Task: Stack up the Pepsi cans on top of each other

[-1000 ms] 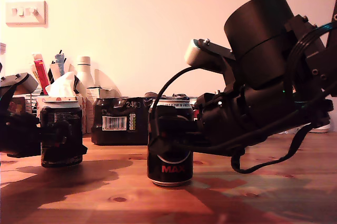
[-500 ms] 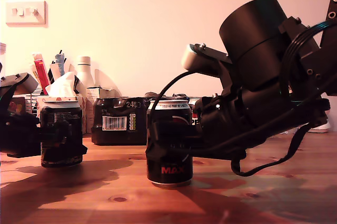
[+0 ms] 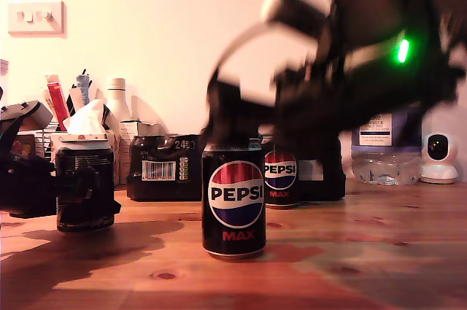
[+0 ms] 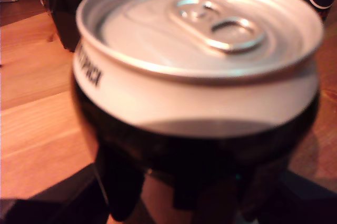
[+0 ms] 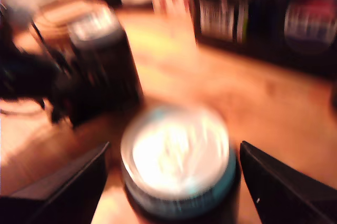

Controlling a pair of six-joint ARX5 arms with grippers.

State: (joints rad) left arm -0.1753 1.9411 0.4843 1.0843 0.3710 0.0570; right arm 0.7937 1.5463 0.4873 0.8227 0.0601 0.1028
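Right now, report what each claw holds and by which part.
My first claw clamps the leftmost Pepsi can in the exterior view around its mid-body. My second claw holds nothing, open above the centre can.

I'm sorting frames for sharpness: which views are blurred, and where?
Exterior view: the raised black arm is motion-smeared, the black Pepsi can in the middle sharp. Second wrist view: blurred throughout. First wrist view: soft overall, silver can top included.
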